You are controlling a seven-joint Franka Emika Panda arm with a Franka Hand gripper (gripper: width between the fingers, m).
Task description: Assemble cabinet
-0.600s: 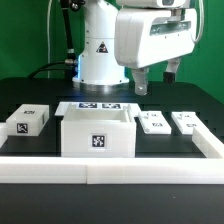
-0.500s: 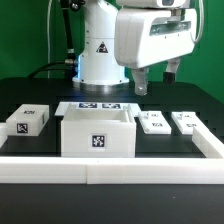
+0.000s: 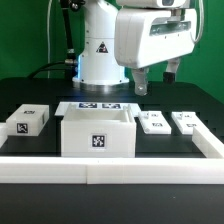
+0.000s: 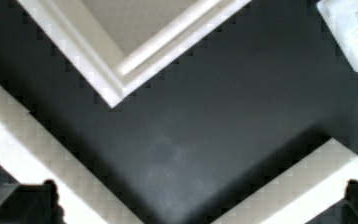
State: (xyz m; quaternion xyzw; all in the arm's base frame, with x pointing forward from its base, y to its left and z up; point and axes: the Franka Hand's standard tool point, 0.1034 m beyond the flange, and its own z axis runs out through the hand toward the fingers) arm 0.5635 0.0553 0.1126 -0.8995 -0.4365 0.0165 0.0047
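Honestly, nothing has moved in the last half second or so; the exterior view looks identical to the shots just before it. The gripper is hanging in the upper right of the frame, well above the table. Its fingers are spread wide with nothing between them, and the wrist view backs that up: the fingertips sit far apart over white strips and dark surface.

The cabinet, the big open white box with a tag on its front, sits in the lower middle of the exterior view. Two small tagged panels lie to its right, near it but apart, and a small tagged block sits off on the exterior view's left. The marker board lies flat just behind the box.

So my read is that the arm is paused or lining up. No part has been picked up yet, so assembly looks barely started. I'd guess the panels below the gripper are next.
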